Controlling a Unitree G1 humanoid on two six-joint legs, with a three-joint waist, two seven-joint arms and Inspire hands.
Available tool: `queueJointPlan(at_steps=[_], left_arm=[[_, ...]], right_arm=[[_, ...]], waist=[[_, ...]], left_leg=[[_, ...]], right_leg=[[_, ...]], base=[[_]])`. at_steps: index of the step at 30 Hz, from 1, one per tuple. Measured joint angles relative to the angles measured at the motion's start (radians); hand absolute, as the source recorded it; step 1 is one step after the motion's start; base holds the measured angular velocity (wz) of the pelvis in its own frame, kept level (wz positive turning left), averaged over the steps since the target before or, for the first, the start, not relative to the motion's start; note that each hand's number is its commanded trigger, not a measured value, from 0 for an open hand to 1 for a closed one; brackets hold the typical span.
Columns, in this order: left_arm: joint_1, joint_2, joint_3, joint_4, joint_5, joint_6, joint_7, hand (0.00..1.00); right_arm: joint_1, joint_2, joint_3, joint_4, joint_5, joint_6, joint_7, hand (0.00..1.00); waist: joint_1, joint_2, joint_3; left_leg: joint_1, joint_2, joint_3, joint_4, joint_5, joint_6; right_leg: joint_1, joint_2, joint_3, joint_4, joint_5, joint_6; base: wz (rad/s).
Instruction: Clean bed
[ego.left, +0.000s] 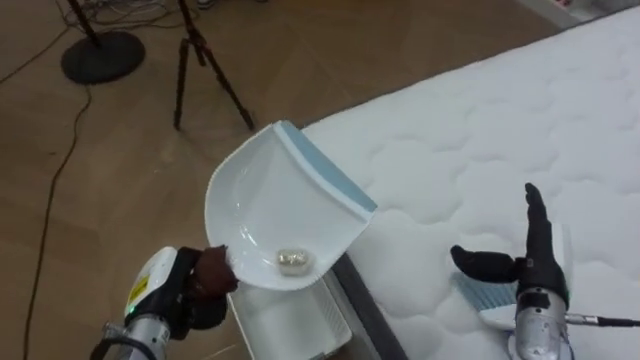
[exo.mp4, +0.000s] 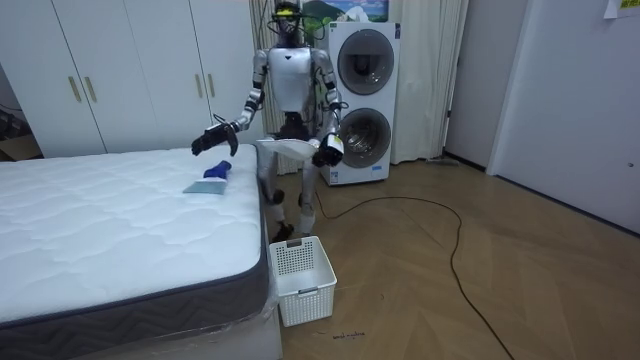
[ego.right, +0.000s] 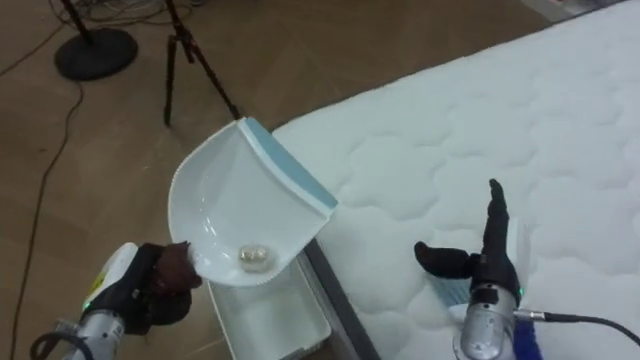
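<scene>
My left hand (ego.left: 205, 285) is shut on the handle of a white dustpan (ego.left: 275, 205) with a blue lip, held tilted beside the mattress (ego.left: 480, 130) edge. A small crumpled pale ball (ego.left: 292, 260) rests in the pan's lowest part. My right hand (ego.left: 535, 265) is open, fingers straight, over the near part of the bed. Just beneath it a blue hand brush (ego.left: 488, 298) lies on the mattress, partly hidden by the hand. In the room view I stand at the bed's side, with the dustpan (exo.mp4: 290, 150) in front of me and the brush (exo.mp4: 208, 180) on the bed.
A white slatted basket (ego.left: 290, 320) stands on the floor under the dustpan, against the bed's side. A tripod (ego.left: 200, 60) and a round stand base (ego.left: 100, 55) are on the wooden floor beyond. Stacked washing machines (exo.mp4: 360, 90) and wardrobes (exo.mp4: 120, 80) stand behind me.
</scene>
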Motion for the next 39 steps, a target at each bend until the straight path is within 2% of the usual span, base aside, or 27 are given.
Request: queueJointPlan(at_steps=[1, 2, 3, 4, 5, 6, 7, 8, 9, 10, 12, 13, 19, 21, 24, 27, 29, 32, 33, 34, 37, 39], left_arm=[[0.000, 0.000, -0.005, 0.000, 0.000, 0.000, -0.002, 1.00], [0.000, 0.000, -0.006, -0.001, 0.000, -0.001, -0.002, 1.00], [0.000, 0.000, -0.009, -0.002, 0.000, -0.002, -0.002, 1.00], [0.000, 0.000, -0.008, -0.002, -0.001, -0.002, -0.001, 1.00], [0.000, 0.000, -0.008, -0.002, -0.001, -0.002, -0.002, 1.00], [0.000, 0.001, -0.006, -0.002, 0.000, -0.001, -0.002, 1.00], [0.000, -0.008, -0.003, 0.001, 0.000, 0.000, -0.002, 1.00], [-0.001, -0.009, -0.002, 0.001, 0.000, -0.003, -0.002, 1.00], [-0.005, -0.004, 0.000, 0.001, -0.001, -0.003, 0.002, 1.00], [-0.008, 0.001, 0.000, 0.001, -0.001, -0.003, 0.002, 1.00], [-0.030, 0.017, -0.001, 0.001, -0.003, -0.004, 0.004, 1.00], [-0.043, 0.018, -0.003, 0.007, -0.003, -0.003, 0.017, 1.00], [-0.083, 0.021, -0.006, 0.076, -0.001, 0.003, 0.045, 1.00], [-0.108, 0.026, -0.006, 0.114, 0.000, 0.006, 0.049, 1.00], [-0.145, 0.028, -0.004, 0.169, 0.000, 0.007, 0.068, 1.00], [-0.204, 0.032, -0.021, 0.243, -0.002, 0.008, 0.070, 1.00], [-0.252, 0.045, -0.047, 0.288, 0.001, 0.007, 0.070, 1.00], [-0.301, 0.101, -0.075, 0.321, 0.003, 0.006, 0.081, 1.00], [-0.315, 0.132, -0.088, 0.338, 0.002, 0.005, 0.085, 1.00], [-0.322, 0.145, -0.094, 0.346, 0.002, 0.006, 0.085, 1.00], [-0.351, 0.202, -0.128, 0.352, 0.012, 0.008, 0.088, 1.00], [-0.364, 0.228, -0.160, 0.352, 0.023, 0.008, 0.088, 1.00]], right_arm=[[0.015, -0.001, -0.003, 0.000, 0.000, 0.000, -0.021, 0.00], [0.024, -0.001, -0.004, 0.000, 0.001, 0.000, -0.029, 0.00], [0.041, -0.002, -0.005, -0.001, 0.002, 0.000, -0.040, 0.00], [0.047, -0.004, -0.005, -0.006, 0.001, 0.000, -0.046, 0.00], [0.047, -0.005, -0.005, -0.011, 0.001, 0.000, -0.048, 0.00], [0.047, -0.006, -0.005, -0.017, -0.002, -0.003, -0.051, 0.00], [0.045, -0.014, -0.005, -0.014, -0.004, -0.006, -0.053, 0.00], [0.043, -0.017, -0.004, -0.014, -0.004, -0.007, -0.057, 0.00], [0.034, -0.018, -0.002, -0.012, -0.004, -0.008, -0.060, 0.00], [0.032, -0.018, 0.001, -0.011, -0.004, -0.010, -0.060, 0.00], [0.034, -0.018, 0.011, -0.003, 0.003, -0.011, -0.059, 0.00], [0.029, -0.018, 0.013, -0.001, 0.013, -0.013, -0.059, 0.00], [-0.035, -0.019, 0.022, 0.090, 0.006, -0.013, -0.016, 0.00], [-0.043, -0.019, 0.025, 0.118, 0.006, -0.013, -0.014, 0.00], [-0.042, -0.019, 0.025, 0.125, -0.017, -0.013, -0.012, 0.00], [-0.043, -0.019, 0.027, 0.139, -0.046, -0.018, -0.011, 0.00], [-0.042, -0.022, 0.026, 0.162, -0.063, -0.022, -0.011, 0.00], [-0.040, -0.032, 0.027, 0.164, -0.079, -0.024, 0.002, 0.00], [-0.039, -0.041, 0.028, 0.166, -0.079, -0.026, 0.006, 0.00], [-0.037, -0.048, 0.030, 0.167, -0.079, -0.029, 0.009, 0.00], [-0.032, -0.092, 0.030, 0.206, -0.088, -0.033, 0.017, 0.00], [-0.037, -0.104, 0.030, 0.216, -0.099, -0.033, 0.021, 0.00]], waist=[[-0.013, -0.010, -0.0035], [-0.021, -0.013, -0.0046], [-0.027, -0.027, -0.0110], [-0.024, -0.038, -0.0115], [-0.018, -0.043, -0.0112], [-0.002, -0.046, -0.0110], [0.006, -0.032, -0.0140], [0.011, -0.019, -0.0129], [0.018, -0.004, -0.0083], [0.019, 0.001, -0.0057], [0.017, 0.004, -0.0011], [0.022, -0.002, 0.0008], [0.028, -0.004, 0.0034], [0.025, -0.005, 0.0045], [-0.003, -0.004, 0.0060], [-0.027, 0.001, 0.0096], [-0.046, 0.014, 0.0179], [-0.052, 0.034, 0.0293], [-0.054, 0.046, 0.0329], [-0.059, 0.053, 0.0350], [-0.069, 0.109, 0.0326], [-0.078, 0.129, 0.0333]], left_leg=[[0.008, -0.021, -0.060, 0.001, 0.007, -0.003], [0.010, -0.030, -0.088, 0.004, 0.010, -0.007], [0.013, -0.048, -0.124, 0.015, 0.010, 0.001], [0.010, -0.069, -0.147, 0.039, 0.000, 0.010], [0.008, -0.079, -0.152, 0.054, -0.009, 0.011], [-0.001, -0.102, -0.162, 0.079, -0.031, 0.008], [-0.012, -0.107, -0.174, 0.111, -0.052, 0.007], [-0.021, -0.104, -0.174, 0.122, -0.060, 0.006], [-0.033, -0.099, -0.167, 0.124, -0.064, 0.004], [-0.040, -0.092, -0.152, 0.123, -0.065, 0.003], [-0.076, -0.037, -0.006, 0.120, -0.070, 0.013], [-0.085, -0.035, 0.014, 0.116, -0.070, 0.014], [-0.106, -0.040, 0.005, 0.097, -0.070, 0.015], [-0.117, -0.041, 0.002, 0.094, -0.070, 0.015], [-0.161, -0.045, 0.005, 0.109, -0.069, 0.017], [-0.206, -0.045, 0.026, 0.137, -0.070, 0.019], [-0.230, -0.043, 0.055, 0.164, -0.083, 0.038], [-0.273, -0.060, 0.074, 0.194, -0.087, 0.043], [-0.281, -0.070, 0.078, 0.196, -0.086, 0.045], [-0.283, -0.075, 0.078, 0.198, -0.085, 0.047], [-0.319, -0.097, 0.081, 0.205, -0.079, 0.057], [-0.330, -0.105, 0.083, 0.212, -0.078, 0.058]], right_leg=[[-0.025, 0.022, 0.068, -0.033, 0.022, 0.003], [-0.034, 0.035, 0.099, -0.042, 0.039, 0.003], [-0.048, 0.047, 0.133, -0.070, 0.072, -0.001], [-0.054, 0.047, 0.148, -0.090, 0.103, -0.008], [-0.056, 0.047, 0.158, -0.104, 0.121, -0.009], [-0.056, 0.040, 0.163, -0.126, 0.180, -0.006], [-0.048, 0.042, 0.157, -0.129, 0.199, -0.031], [-0.045, 0.045, 0.151, -0.137, 0.195, -0.033], [-0.050, 0.044, 0.139, -0.137, 0.190, -0.037], [-0.052, 0.043, 0.131, -0.137, 0.186, -0.038], [-0.068, 0.037, 0.094, -0.122, 0.157, -0.041], [-0.089, 0.028, 0.086, -0.097, 0.139, -0.042], [-0.119, 0.022, 0.086, -0.086, 0.132, -0.041], [-0.126, 0.017, 0.069, -0.086, 0.131, -0.041], [-0.162, 0.005, 0.044, -0.075, 0.126, -0.038], [-0.204, -0.006, 0.041, -0.038, 0.114, -0.031], [-0.230, -0.015, 0.044, 0.013, 0.093, -0.024], [-0.309, -0.040, 0.079, 0.106, 0.066, -0.010], [-0.336, -0.050, 0.098, 0.139, 0.058, -0.003], [-0.343, -0.053, 0.105, 0.149, 0.054, 0.000], [-0.387, -0.079, 0.110, 0.198, 0.040, 0.003], [-0.401, -0.094, 0.103, 0.218, 0.030, 0.003]], base=[[1.35], [1.42], [1.26], [1.03], [0.67], [0.50], [0.51], [0.44], [0.33], [0.50], [0.65], [0.44], [0.08], [0.04], [0.17], [0.26], [0.39], [0.05], [0.00], [0.07], [0.12], [0.13]])
